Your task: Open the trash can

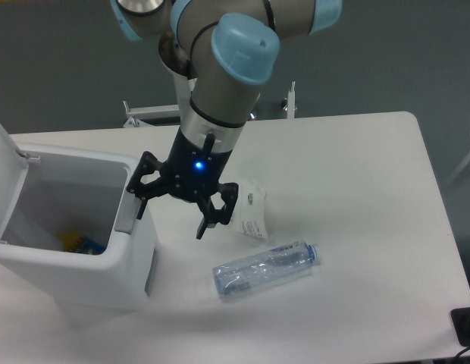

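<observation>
One white table (356,197) fills most of the frame, running from the left edge to the right, with a dark grey-green backdrop across the top.

One robot arm (220,83) reaches down from the top centre, grey with pale blue joint caps, ending just left of the frame's middle.

One trash can (98,269), a boxy white bin with rounded corners, sits at the lower left. Its lid (6,178) stands raised at the far left edge, so the inside is open to view. A small yellow and blue item (79,244) lies at the bottom of the bin; what it is cannot be told. A grey push-button (126,216) sits on the bin's rim on the side facing the arm.

One clear plastic bottle (267,268) lies on its side at lower centre, its blue cap pointing right.

One white printed packet (250,212) lies on the table just above the bottle, close to the arm's lower end.

One black gripper (173,213) with a lit blue light hangs over the bin's right rim. Its two fingers are spread apart and hold nothing: one finger (143,199) is by the push-button, the other points down at the table beside the packet.
</observation>
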`<state>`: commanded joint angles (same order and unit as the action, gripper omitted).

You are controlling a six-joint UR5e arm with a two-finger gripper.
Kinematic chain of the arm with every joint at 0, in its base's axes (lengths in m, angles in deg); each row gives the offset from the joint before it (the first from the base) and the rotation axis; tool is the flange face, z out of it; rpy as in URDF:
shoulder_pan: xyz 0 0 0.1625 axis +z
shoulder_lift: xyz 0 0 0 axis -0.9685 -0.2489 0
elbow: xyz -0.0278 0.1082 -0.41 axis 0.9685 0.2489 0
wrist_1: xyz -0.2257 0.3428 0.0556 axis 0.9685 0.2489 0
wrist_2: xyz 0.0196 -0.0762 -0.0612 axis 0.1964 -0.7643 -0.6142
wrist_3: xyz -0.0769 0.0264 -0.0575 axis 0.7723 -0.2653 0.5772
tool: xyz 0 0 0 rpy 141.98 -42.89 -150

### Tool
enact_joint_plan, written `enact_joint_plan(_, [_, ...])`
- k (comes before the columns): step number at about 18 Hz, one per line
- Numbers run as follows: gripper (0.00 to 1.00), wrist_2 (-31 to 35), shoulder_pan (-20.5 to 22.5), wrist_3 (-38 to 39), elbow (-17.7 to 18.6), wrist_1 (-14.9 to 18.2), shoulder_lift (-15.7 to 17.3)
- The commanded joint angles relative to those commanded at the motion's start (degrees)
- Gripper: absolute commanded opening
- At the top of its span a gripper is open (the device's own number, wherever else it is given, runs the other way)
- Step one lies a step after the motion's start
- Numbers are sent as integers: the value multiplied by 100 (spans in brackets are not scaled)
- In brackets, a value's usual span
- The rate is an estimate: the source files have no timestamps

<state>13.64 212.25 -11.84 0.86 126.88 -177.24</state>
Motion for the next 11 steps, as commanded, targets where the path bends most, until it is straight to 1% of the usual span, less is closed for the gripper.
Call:
enact_joint_plan(4, [100,52,220,-448,-149,-44,-35])
enact_joint_plan(5, [100,227,255,-579,-158,-122,-52])
enact_joint_plan(7, [100,980,369,-983,-123,-324,-96])
enact_joint_plan(8, [100,1593,474,-1376,-97,-395,-184])
enact_joint_plan(9, [100,1904,580,-1633,-123,-335,-280])
enact_joint_plan(11, [100,2100,730,-1889,-193,-316,-430])
